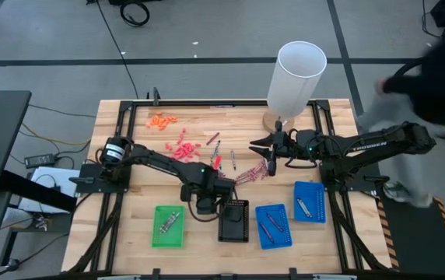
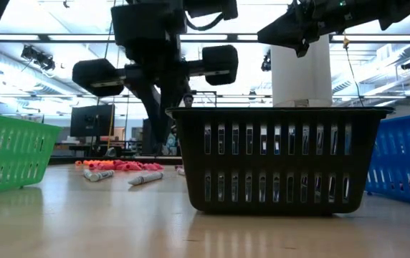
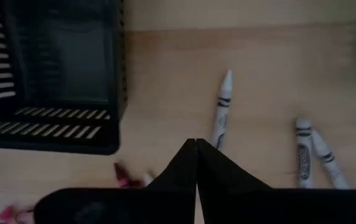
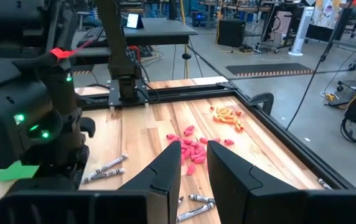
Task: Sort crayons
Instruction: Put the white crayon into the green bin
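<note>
Crayons [image 3: 221, 107] lie on the wooden table [image 3: 277, 56] just ahead of the left gripper [image 3: 195, 144], whose fingers are pressed together, empty, beside the black basket [image 3: 53, 74]. The right gripper [image 4: 194, 150] hangs narrowly parted above pink crayons [image 4: 193, 149].

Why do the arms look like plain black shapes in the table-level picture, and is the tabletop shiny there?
Low view: bright ceiling lights behind them backlight the arms, leaving silhouettes; the table faintly mirrors the black basket. High view: even light, no hard shadows.

wooden table [image 1: 129, 222], crayons [image 1: 182, 150], plastic trays [image 1: 168, 226]
</note>
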You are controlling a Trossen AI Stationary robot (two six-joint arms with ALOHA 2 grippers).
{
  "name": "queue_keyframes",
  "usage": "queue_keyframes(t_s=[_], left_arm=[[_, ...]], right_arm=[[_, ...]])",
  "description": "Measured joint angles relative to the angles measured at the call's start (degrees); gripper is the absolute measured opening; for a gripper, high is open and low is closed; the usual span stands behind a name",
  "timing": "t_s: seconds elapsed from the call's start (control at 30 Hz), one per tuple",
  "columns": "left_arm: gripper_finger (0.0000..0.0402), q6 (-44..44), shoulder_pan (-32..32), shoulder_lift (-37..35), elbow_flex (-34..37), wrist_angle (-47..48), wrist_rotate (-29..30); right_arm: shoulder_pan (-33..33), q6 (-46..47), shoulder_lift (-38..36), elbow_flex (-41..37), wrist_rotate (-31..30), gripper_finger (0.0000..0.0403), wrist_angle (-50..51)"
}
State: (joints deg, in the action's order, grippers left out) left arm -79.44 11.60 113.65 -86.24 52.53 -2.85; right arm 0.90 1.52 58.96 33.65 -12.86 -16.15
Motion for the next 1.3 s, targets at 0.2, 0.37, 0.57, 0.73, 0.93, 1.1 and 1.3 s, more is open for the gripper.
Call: queue_keyframes(t_s=[0.2,0.37,0.57,0.73,0.93,1.1,1.3], left_arm=[[0.0067,1.7,-0.1,0.0,4.2,-3.0,0.3],[0.0128,1.4,0.0,0.0,7.0,-6.6,0.1],[0.0149,0.9,-1.0,0.3,8.1,-8.1,-2.1],[0.0142,0.9,-2.2,1.6,8.1,-7.7,-3.0],[0.0137,1.4,-3.2,2.5,7.8,-6.4,-3.8],[0.0089,0.9,-3.2,2.7,7.8,-6.4,-4.0],[0.0015,0.7,-3.1,2.8,7.9,-6.3,-3.8]], right_arm=[[0.9,0.0,0.0,0.0,0.0,0.0087,-0.7],[0.9,-0.2,0.0,0.0,0.0,0.0087,-1.2],[0.9,-0.2,0.0,0.0,0.0,0.0087,-1.3],[0.9,-0.2,0.0,0.0,0.0,0.0087,-1.3],[0.9,-0.2,0.0,0.0,0.0,0.0087,-1.4],[0.9,-0.4,0.0,0.0,0.0,0.0087,-1.2],[0.9,-0.4,0.0,0.0,0.0,0.0087,-1.1]])
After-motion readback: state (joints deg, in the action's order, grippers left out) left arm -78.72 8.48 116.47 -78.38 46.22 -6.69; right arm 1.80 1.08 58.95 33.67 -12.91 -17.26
